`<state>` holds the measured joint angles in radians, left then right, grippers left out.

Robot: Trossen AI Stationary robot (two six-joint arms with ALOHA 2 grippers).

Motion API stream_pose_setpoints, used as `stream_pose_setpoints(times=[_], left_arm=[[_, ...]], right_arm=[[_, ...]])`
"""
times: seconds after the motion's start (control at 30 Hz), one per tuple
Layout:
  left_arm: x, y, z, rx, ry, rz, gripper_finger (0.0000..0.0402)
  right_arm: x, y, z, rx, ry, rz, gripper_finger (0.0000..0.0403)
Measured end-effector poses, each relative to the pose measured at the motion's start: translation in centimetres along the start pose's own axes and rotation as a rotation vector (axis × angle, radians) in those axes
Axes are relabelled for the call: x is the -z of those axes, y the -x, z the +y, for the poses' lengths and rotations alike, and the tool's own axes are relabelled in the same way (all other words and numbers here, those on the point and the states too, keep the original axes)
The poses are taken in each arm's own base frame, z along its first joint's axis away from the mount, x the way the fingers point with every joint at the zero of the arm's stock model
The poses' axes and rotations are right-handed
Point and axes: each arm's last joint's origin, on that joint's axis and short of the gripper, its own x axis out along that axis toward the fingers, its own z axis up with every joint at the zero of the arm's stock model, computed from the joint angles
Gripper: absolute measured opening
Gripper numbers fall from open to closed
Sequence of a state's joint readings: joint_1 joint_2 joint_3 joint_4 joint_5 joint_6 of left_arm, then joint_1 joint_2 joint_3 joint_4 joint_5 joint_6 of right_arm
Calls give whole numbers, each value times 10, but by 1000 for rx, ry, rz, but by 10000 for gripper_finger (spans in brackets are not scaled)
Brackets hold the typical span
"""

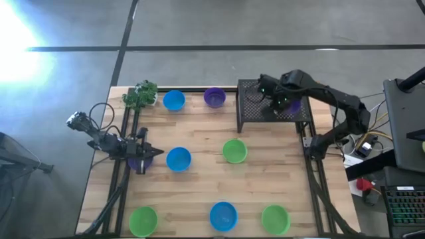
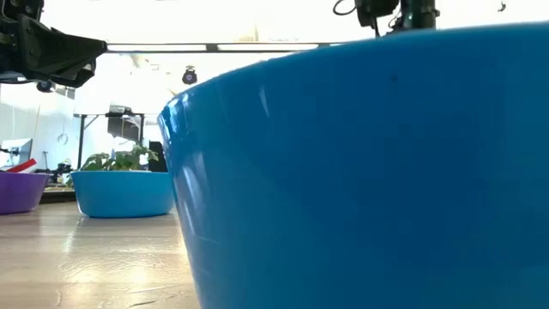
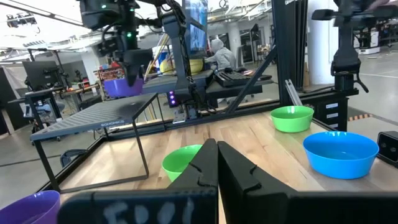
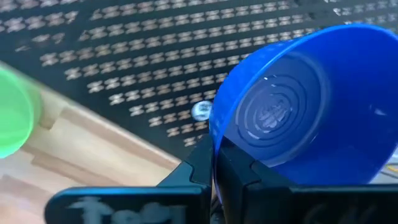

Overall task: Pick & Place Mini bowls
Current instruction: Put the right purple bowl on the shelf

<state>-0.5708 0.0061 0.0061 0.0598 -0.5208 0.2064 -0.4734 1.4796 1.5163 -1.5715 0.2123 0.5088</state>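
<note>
My right gripper (image 1: 287, 105) is over the black perforated rack (image 1: 255, 106) at the table's far right, shut on a purple bowl (image 3: 121, 85), which fills much of the right side of the right wrist view (image 4: 311, 106). My left gripper (image 3: 217, 163) hovers shut near the table's left edge (image 1: 145, 157), above another purple bowl (image 1: 137, 164) that sits on its base on the table. Other mini bowls stand on the wood: blue (image 1: 174, 100), purple (image 1: 214, 97), blue (image 1: 178, 159), green (image 1: 234, 151), green (image 1: 143, 219), blue (image 1: 224, 216), green (image 1: 275, 218). My right gripper pinches the purple bowl's rim (image 4: 216, 140), one finger inside the bowl and one outside. The fingers come from above, pointing down. The bowl hangs below them, tilted, lifted a little above the rack's perforated top (image 4: 137, 56).
A small leafy plant (image 1: 140, 95) stands at the far left corner. The rack stands on thin legs (image 3: 142, 152), with open space under it. In the low view one blue bowl (image 2: 360, 172) blocks most of the picture. A person (image 3: 219, 53) sits in the room beyond.
</note>
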Motion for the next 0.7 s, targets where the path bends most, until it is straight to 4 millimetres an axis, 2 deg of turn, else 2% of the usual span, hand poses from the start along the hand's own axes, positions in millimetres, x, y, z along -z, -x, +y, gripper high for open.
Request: stream_pose_setpoints(times=[0.33,0.53,0.7], left_arm=[[0,0,0,0,0,0,0],[0,0,0,0,0,0,0],[0,0,0,0,0,0,0]], right_arm=[[-14,-15,-37,82,-139,29,8],[-13,-25,-42,99,-132,72,8],[-13,-26,-41,96,-125,77,8]])
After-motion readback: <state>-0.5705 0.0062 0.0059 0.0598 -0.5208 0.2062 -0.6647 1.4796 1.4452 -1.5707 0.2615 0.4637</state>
